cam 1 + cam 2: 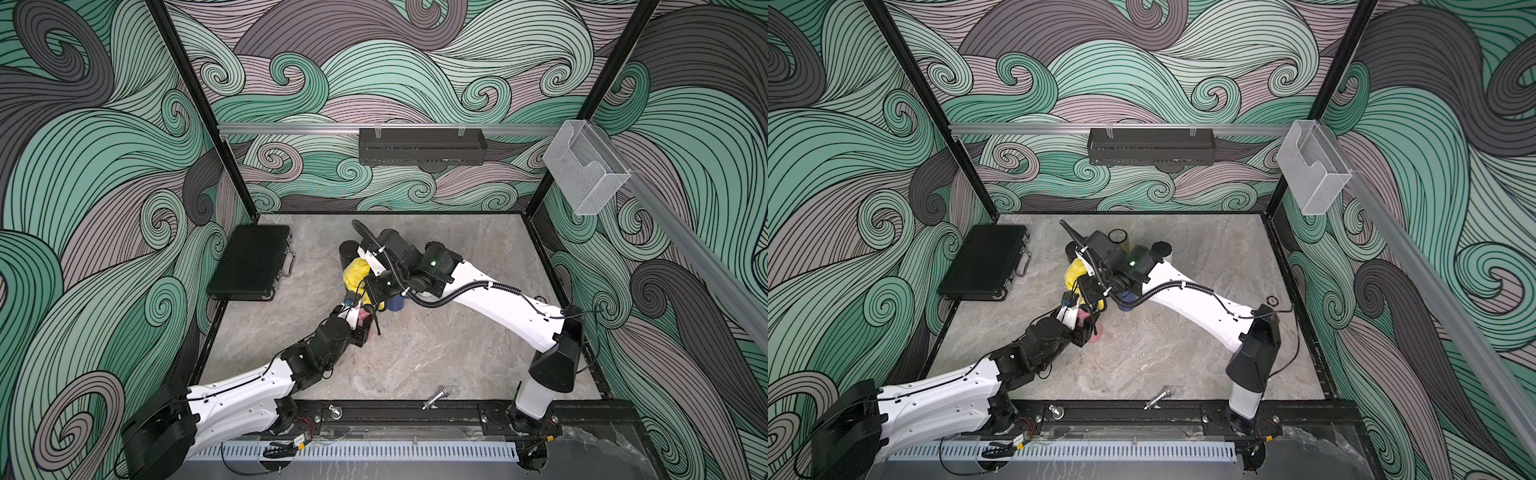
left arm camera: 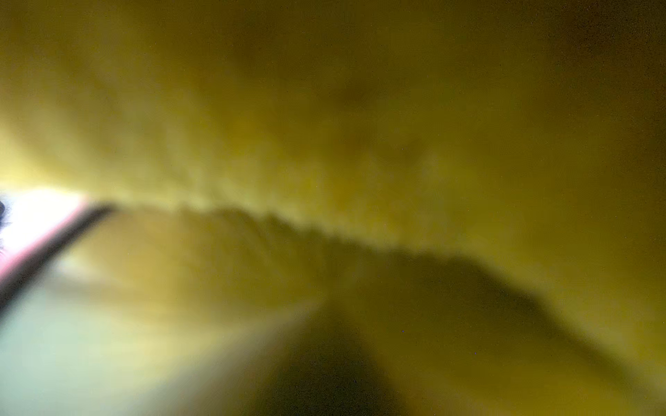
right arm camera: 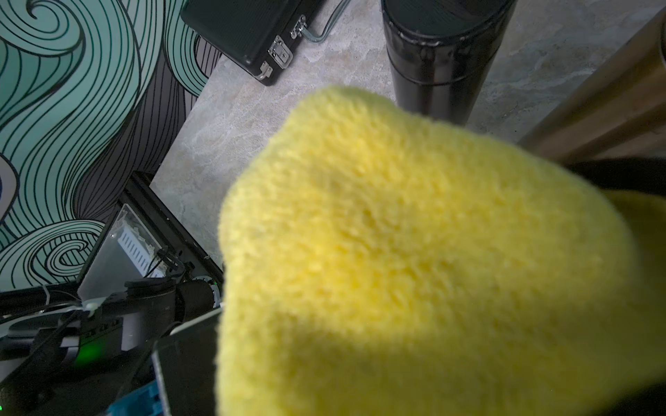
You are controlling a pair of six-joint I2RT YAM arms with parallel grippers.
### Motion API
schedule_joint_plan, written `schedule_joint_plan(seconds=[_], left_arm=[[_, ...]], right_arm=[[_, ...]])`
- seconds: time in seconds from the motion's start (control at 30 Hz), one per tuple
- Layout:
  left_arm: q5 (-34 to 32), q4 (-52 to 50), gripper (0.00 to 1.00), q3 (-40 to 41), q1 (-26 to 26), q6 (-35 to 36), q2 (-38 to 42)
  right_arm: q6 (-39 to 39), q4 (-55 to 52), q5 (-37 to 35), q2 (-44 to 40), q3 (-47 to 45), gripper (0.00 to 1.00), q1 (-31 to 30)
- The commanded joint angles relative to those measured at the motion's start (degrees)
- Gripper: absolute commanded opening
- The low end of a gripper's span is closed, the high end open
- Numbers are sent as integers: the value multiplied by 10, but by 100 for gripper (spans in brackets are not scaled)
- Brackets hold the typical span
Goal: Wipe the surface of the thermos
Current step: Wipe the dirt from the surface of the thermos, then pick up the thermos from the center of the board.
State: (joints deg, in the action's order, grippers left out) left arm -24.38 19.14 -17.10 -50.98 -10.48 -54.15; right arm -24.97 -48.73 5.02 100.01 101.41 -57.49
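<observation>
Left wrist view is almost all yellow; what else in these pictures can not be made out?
- Left wrist view: the yellow cloth fills the lens, all blurred; only a pink strip shows at one edge.
- Right wrist view: the cloth hides the jaws; the black thermos is cut off by the frame edge.
- Both top views: the right arm covers most of the blue cylinder.

Black case [image 1: 250,262] lies flat on table [image 1: 436,353].
</observation>
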Motion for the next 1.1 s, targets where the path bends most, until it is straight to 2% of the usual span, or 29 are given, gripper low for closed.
schedule_joint_plan(seconds=[0.0,0.53,0.9,1.07], left_arm=[[-11,-25,0,-5,4,-21,-14],[-12,-21,0,-5,5,-23,-21],[-7,-47,0,-11,5,-27,-3],[4,-101,0,-26,4,-40,45]], right_arm=[[-28,-26,106,-14,-34,0,-54],[-101,33,107,-112,-153,0,-102],[-79,-19,26,-193,-143,0,-94],[-63,8,-8,-267,-199,0,-90]])
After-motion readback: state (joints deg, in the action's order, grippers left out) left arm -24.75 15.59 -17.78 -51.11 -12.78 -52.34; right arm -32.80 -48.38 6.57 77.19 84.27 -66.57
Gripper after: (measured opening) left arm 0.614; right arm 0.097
